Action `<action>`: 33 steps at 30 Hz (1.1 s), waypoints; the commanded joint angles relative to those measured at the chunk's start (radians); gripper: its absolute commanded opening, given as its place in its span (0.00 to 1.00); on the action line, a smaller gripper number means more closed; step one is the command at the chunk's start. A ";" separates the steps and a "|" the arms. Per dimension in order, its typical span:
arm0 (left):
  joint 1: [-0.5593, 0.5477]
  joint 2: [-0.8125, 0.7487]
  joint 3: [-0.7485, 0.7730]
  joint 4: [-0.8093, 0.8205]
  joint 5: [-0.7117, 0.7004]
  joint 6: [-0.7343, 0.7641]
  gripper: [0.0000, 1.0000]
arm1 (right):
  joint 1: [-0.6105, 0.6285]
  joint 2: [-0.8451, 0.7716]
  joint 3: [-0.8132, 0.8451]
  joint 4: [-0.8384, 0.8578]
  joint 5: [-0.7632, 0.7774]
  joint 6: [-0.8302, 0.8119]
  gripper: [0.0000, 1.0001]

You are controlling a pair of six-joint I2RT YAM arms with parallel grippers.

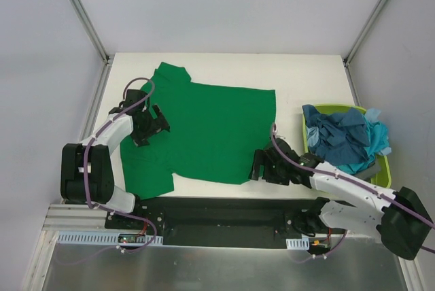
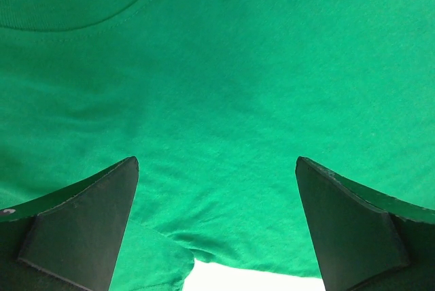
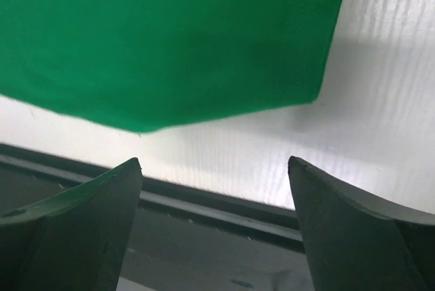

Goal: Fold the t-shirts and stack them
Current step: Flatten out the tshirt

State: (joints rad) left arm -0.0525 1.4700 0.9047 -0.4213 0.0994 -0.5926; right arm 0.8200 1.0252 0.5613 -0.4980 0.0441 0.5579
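Across the middle of the table [image 1: 299,73], the green t-shirt [image 1: 211,131] lies spread flat and unfolded, with its collar toward the left edge and its hem toward the right. The left fingers [image 1: 158,121] gape wide over the cloth close to the collar, holding nothing. The right fingers [image 1: 257,165] stand just as wide at the hem's near corner, also empty. No fold looks made yet, and there is no stack. By the right edge, the basket [image 1: 383,172] holds the crumpled dark teal and turquoise t-shirts [image 1: 343,138], so nearly all the work appears left.
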 commanded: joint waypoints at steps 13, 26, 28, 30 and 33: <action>-0.007 -0.040 -0.026 -0.008 -0.076 -0.004 0.99 | 0.038 0.151 -0.012 0.213 0.353 0.298 0.19; -0.006 -0.030 -0.012 -0.008 -0.076 0.011 0.99 | 0.018 0.363 0.283 0.217 0.393 0.061 0.00; -0.004 -0.033 -0.013 -0.008 -0.069 0.011 0.99 | -0.007 0.433 0.372 0.216 0.366 0.025 0.03; -0.004 -0.034 -0.016 -0.008 -0.072 0.013 0.99 | -0.030 0.522 0.446 0.201 0.373 -0.002 0.09; -0.004 -0.033 -0.020 -0.010 -0.072 0.016 0.99 | -0.079 0.630 0.555 0.199 0.329 -0.082 0.10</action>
State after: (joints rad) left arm -0.0528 1.4445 0.8780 -0.4240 0.0422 -0.5877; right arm 0.7937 1.5562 0.9916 -0.2932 0.3992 0.5995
